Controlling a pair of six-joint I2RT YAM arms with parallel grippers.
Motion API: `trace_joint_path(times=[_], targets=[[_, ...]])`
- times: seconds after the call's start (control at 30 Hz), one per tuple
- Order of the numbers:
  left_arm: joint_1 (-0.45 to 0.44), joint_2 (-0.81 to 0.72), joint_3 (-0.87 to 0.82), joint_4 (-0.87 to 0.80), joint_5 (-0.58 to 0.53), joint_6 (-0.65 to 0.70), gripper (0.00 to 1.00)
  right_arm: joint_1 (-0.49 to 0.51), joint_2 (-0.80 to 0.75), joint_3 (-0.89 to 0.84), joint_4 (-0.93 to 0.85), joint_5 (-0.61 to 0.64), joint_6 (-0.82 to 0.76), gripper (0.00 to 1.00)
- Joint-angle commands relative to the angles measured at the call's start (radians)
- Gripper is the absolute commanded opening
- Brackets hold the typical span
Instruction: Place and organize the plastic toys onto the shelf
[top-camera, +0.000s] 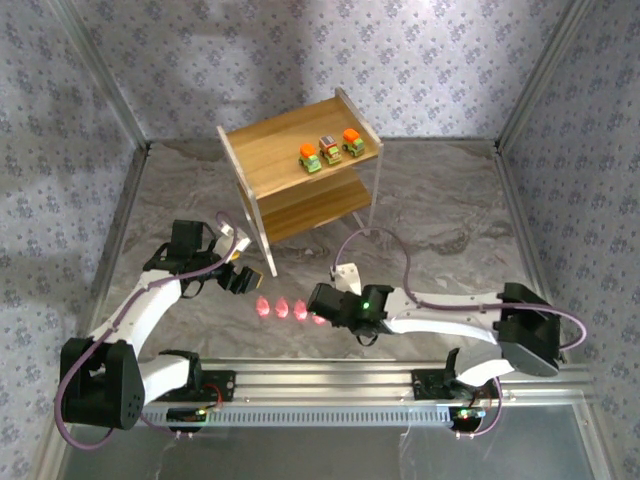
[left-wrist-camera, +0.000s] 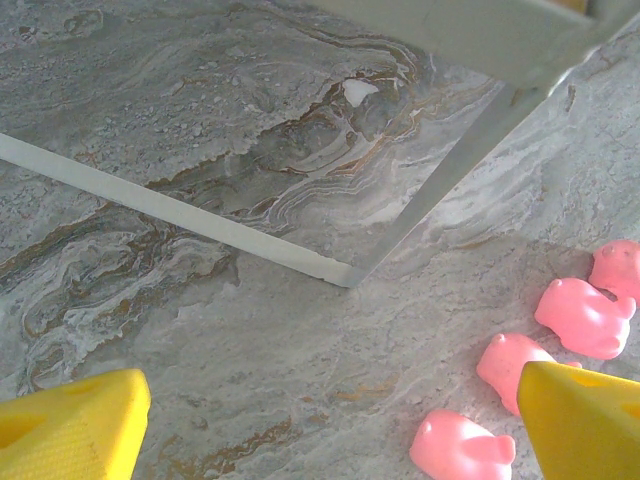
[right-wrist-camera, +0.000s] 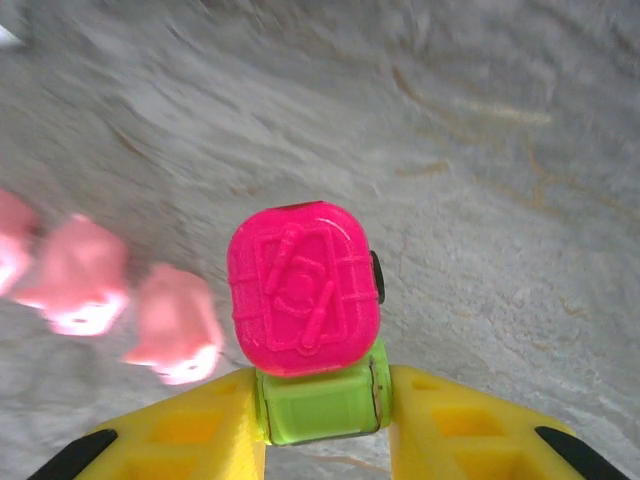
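right wrist: pink-top car (right-wrist-camera: 304, 292) in r pincer (right-wrist-camera: 322, 405)

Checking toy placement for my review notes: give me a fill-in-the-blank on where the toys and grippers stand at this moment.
1. The top tier of the shelf carries ___ toy cars.
2. The car clamped in the right gripper has a ___ top.
3. The pink figures on the marble table number ___.
4. The left gripper is ___ and holds nothing.
Missing words: three; pink; four; open.
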Motion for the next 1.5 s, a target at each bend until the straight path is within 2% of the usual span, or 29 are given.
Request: trace_joint_path(times=[0.0, 0.3, 0.5, 0.87, 1.27, 1.47], targets=[[-0.002, 0.010, 0.026, 0.000, -0.008, 0.003, 0.95, 0.004, -0.061, 0.087, -0.110, 0.054, -0.060, 0.35], [0.018, 0.001, 0.068, -0.017, 0.020, -0.012, 0.95, -0.019, -0.112, 0.341, -0.194, 0.071, -0.208, 0.35], [0.032, -0.005, 0.119, -0.033, 0.040, -0.034, 0.95, -0.052, -0.079, 0.520, -0.226, 0.062, -0.348, 0.35], [0.034, -0.009, 0.131, -0.023, 0.048, -0.057, 0.95, -0.141, 0.112, 0.913, -0.317, -0.005, -0.548, 0.35], [0.032, -0.015, 0.102, 0.001, 0.046, -0.070, 0.95, -0.197, 0.369, 1.292, -0.417, -0.081, -0.594, 0.35], [0.032, -0.017, 0.096, 0.007, 0.036, -0.074, 0.95, -0.222, 0.463, 1.408, -0.441, -0.080, -0.583, 0.35]])
